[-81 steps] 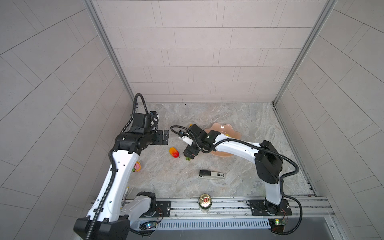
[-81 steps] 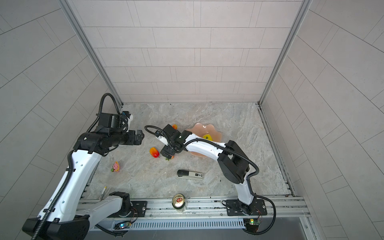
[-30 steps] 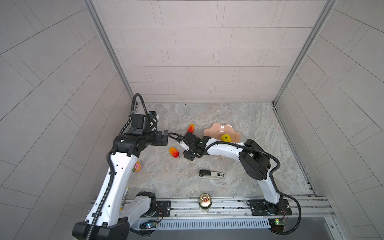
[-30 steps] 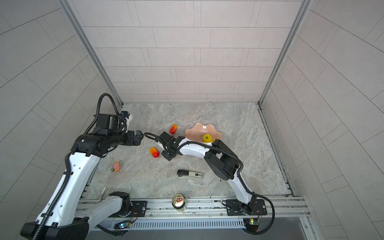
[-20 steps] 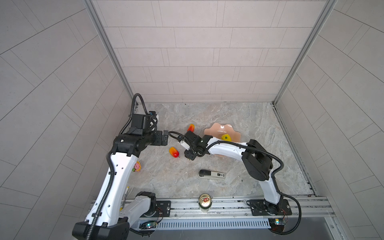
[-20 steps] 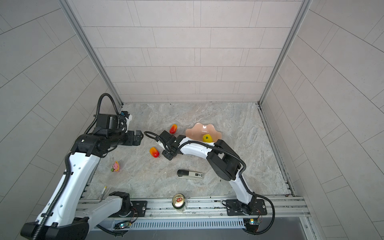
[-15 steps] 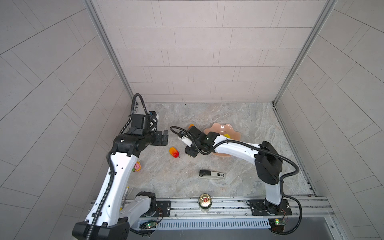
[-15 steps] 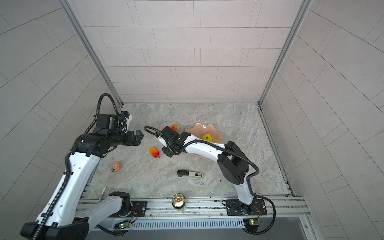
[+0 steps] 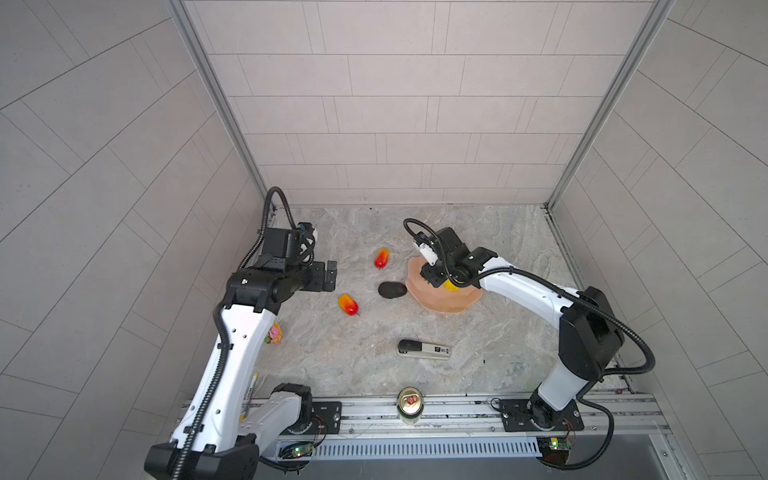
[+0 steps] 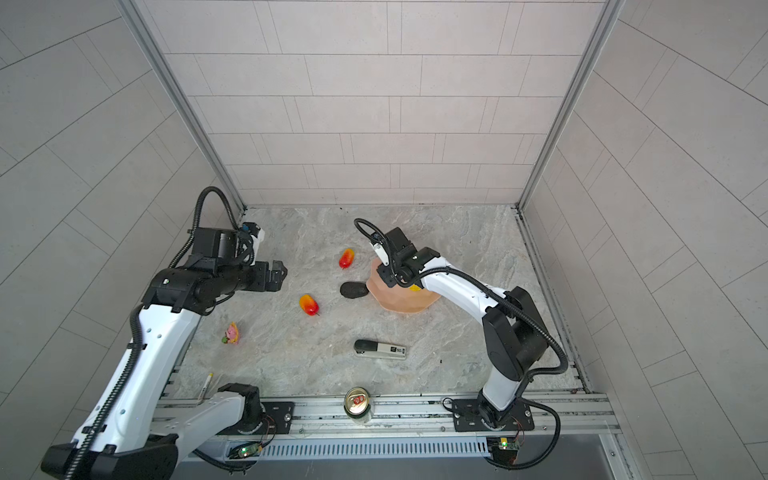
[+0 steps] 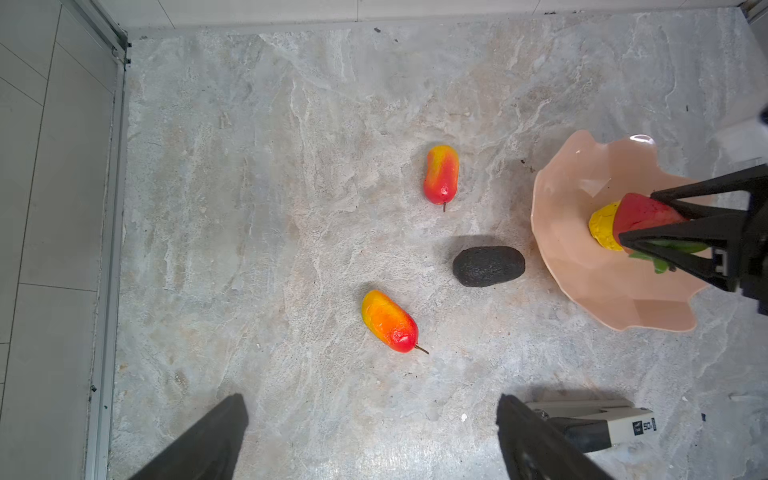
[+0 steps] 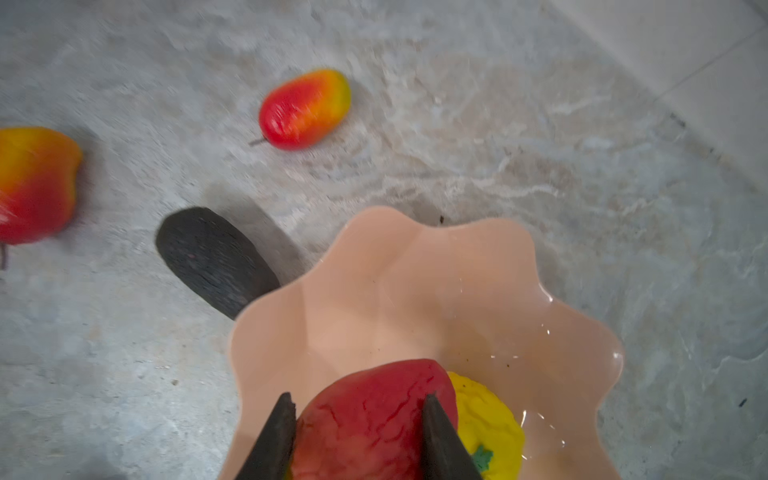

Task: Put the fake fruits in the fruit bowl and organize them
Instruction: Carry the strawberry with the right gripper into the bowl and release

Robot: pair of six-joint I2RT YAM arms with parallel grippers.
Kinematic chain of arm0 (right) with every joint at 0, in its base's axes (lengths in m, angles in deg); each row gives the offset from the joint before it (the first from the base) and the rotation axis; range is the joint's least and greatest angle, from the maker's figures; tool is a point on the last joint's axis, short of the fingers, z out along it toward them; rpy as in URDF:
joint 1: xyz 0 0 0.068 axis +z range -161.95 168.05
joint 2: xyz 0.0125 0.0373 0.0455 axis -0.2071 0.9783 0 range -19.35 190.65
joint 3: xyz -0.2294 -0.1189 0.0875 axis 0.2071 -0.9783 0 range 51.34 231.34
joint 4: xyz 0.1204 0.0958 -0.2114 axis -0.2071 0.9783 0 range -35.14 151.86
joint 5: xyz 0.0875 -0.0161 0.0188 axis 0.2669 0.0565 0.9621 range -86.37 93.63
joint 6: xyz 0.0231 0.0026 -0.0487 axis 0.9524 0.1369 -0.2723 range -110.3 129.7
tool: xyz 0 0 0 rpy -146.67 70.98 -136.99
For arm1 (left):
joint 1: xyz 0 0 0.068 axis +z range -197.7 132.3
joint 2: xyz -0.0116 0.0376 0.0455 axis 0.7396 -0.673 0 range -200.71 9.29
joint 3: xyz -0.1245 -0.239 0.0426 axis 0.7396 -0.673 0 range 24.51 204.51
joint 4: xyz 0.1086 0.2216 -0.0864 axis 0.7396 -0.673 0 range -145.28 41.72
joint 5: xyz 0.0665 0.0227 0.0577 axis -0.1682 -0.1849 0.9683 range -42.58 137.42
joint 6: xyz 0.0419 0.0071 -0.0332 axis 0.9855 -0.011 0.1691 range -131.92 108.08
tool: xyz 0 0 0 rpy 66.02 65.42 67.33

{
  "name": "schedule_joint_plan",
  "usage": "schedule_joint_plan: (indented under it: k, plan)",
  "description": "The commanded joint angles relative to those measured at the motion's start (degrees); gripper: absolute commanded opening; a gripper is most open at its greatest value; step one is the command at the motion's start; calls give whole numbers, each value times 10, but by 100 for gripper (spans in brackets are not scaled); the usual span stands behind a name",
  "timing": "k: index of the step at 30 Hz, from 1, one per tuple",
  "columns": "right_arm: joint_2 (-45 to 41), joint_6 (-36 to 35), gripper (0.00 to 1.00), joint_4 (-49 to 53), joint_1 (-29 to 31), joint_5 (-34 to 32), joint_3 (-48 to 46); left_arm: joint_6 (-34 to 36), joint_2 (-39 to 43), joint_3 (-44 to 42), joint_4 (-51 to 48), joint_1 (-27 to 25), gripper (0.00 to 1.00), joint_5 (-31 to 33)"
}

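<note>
near mango loose on table | avocado just beside bowl | right hand clamped on strawberry over bowl; lemon inside | left hand apart, empty | far mango loose | risk: strawberry may land on lemon, bounce over low rim

Lemon half hidden behind strawberry; mango cut by view edge, blurred.

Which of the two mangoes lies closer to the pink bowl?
The mango nearer the back wall; the other mango lies farther from the bowl, past the avocado.
</note>
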Motion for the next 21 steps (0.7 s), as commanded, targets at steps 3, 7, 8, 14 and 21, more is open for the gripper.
schedule_joint_plan:
  k: [3,7,8,14,21]
  plan:
    - [26,-23,25,-50,-8,0,-16,4,4,4,-10,0,100,-2]
    - [72,-32,27,-68,-11,1,-6,5,5,6,-13,0,100,-1]
    - [80,-34,28,-69,-11,0,-3,5,6,6,-13,0,100,0]
    - [113,-45,34,-70,-11,-22,16,7,10,4,-19,0,100,6]
    - [94,-56,63,-48,-10,-28,24,8,5,4,-16,0,100,5]
